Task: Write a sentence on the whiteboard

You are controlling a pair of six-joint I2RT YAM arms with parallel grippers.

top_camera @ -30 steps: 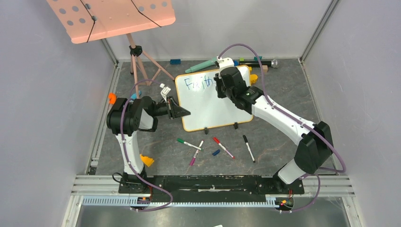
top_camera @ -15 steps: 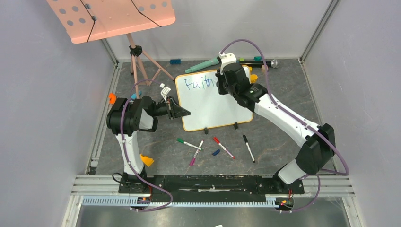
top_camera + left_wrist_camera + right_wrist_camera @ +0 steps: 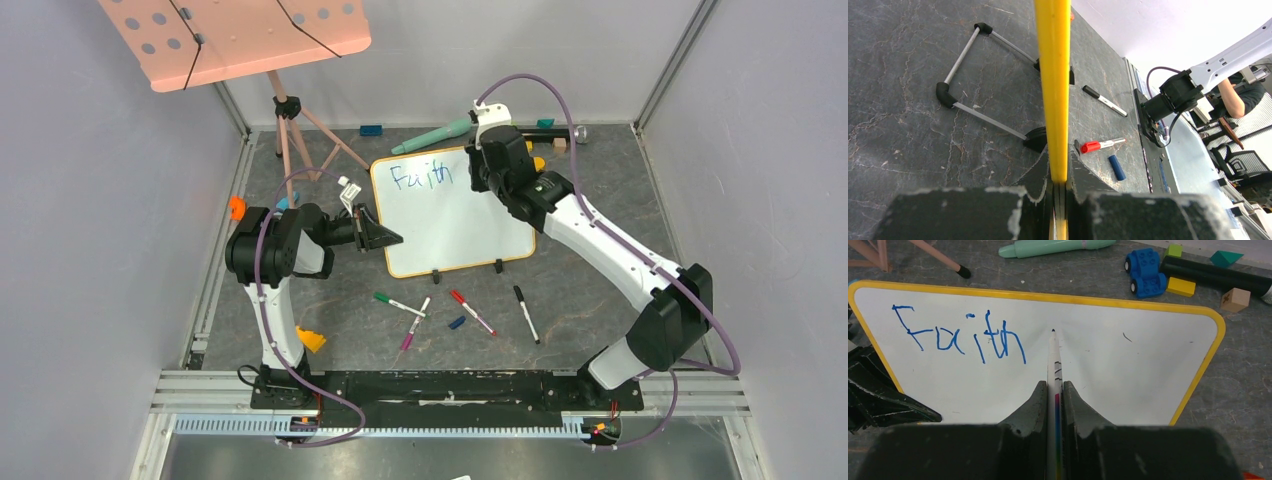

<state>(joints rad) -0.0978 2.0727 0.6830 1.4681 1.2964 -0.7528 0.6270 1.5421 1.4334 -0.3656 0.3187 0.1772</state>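
Writing (image 3: 958,337) on board (image 3: 455,225): one blue word, "Faith". Right gripper (image 3: 1054,386) pinches marker (image 3: 1053,352); left gripper (image 3: 1058,165) clamps yellow frame (image 3: 1053,75). Four loose markers (image 3: 472,312) lie near.

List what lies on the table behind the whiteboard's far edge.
Beyond the whiteboard: a mint-green tube, a blue toy car, a black cylinder, a yellow block and a wooden cube. Whatever sits under the board itself is hidden.

Dark stone-look table (image 3: 345,335) — loose markers (image 3: 472,312), toy blocks (image 3: 1145,271), whiteboard (image 3: 450,220)
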